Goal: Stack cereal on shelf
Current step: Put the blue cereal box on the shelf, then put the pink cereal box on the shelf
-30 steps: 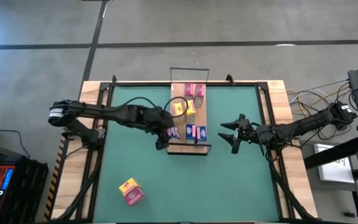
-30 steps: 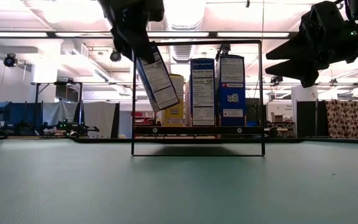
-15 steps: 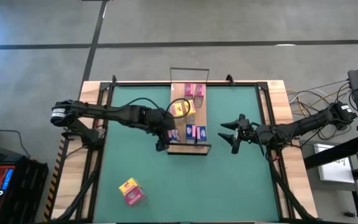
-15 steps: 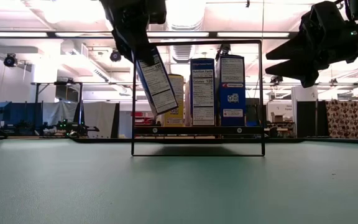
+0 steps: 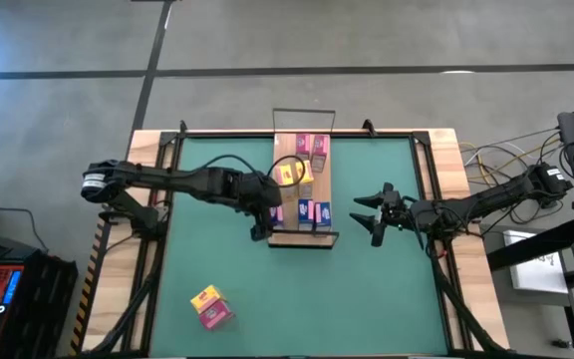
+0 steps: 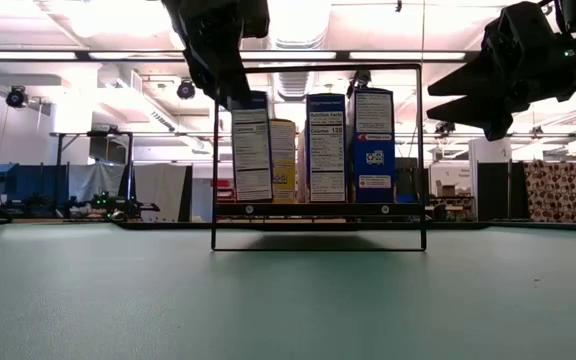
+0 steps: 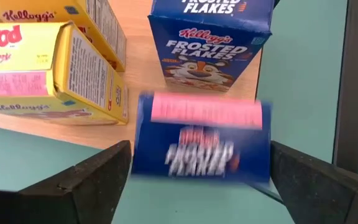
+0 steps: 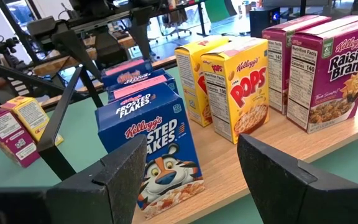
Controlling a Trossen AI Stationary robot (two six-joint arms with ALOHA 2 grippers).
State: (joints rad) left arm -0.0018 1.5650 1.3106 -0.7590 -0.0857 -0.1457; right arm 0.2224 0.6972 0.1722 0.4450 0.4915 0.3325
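Note:
The shelf (image 5: 285, 237) is a light-wood board with black wire rails, standing mid-table. Several cereal boxes stand on it: blue ones (image 5: 314, 211), yellow ones (image 5: 289, 175) and pink ones (image 5: 312, 146). One blue Frosted Flakes box (image 7: 201, 143) stands upright at the shelf's near left corner (image 6: 251, 150), blurred in the left wrist view. My left gripper (image 5: 263, 217) hangs open just above it, a finger (image 7: 98, 171) on either side. My right gripper (image 5: 365, 214) hovers open to the right of the shelf, nothing between its fingers (image 8: 123, 174).
Two loose cereal boxes, yellow and pink (image 5: 210, 306), lie on the green table near its front left. Black frame bars run along the table's left and right edges. Cables lie beyond the right edge (image 5: 506, 155).
The blue box hung tilted below my left gripper, its lower end swung toward the other boxes. It has come upright and now stands on the shelf. My left gripper has let it go while staying where it was.

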